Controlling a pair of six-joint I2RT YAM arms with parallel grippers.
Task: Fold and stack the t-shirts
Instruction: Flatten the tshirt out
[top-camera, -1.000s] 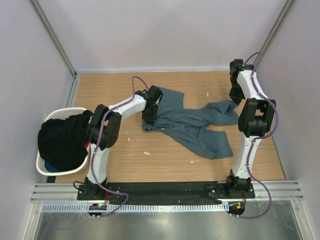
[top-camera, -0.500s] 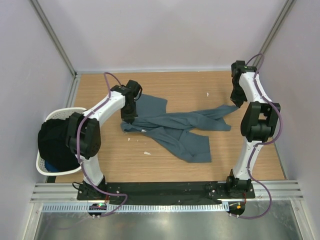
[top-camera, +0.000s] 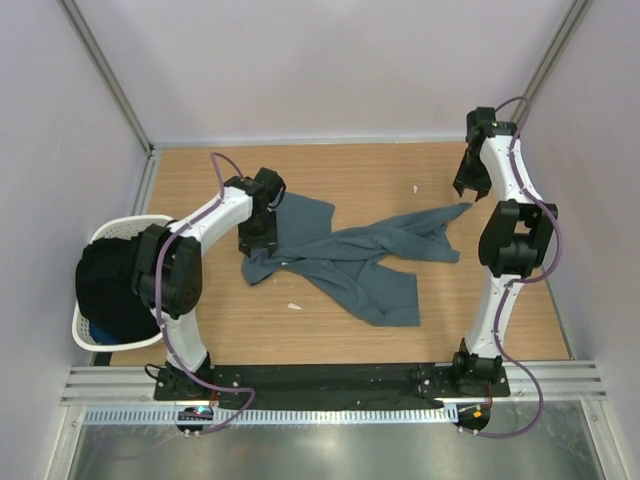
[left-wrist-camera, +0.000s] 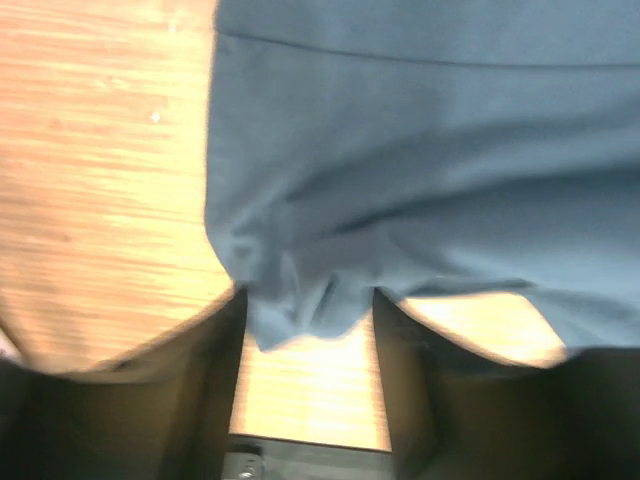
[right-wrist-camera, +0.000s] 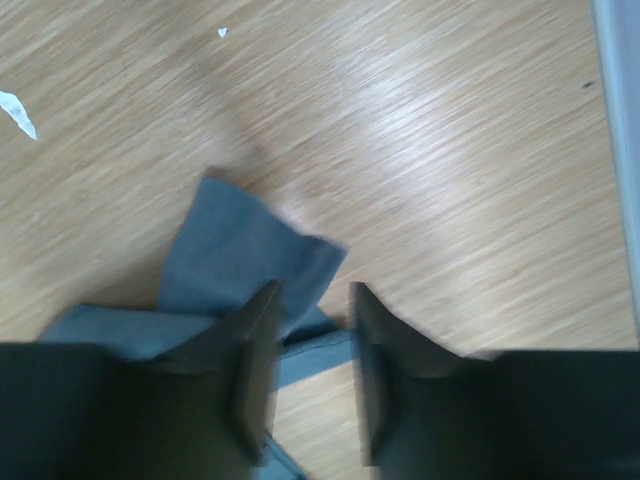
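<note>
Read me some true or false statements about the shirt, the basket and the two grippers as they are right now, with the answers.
1. The blue-grey t-shirt lies crumpled and unfolded on the wooden table. True.
2. The white basket at the left is empty. False: it holds dark clothing.
3. The right gripper has its jaws apart, with bare wood showing between them. True.
4. The left gripper hangs over the basket. False: it is at the t-shirt's left edge, jaws apart, with bunched cloth between them.
5. The t-shirt is lifted clear of the table. False: it rests on the wood.
</note>
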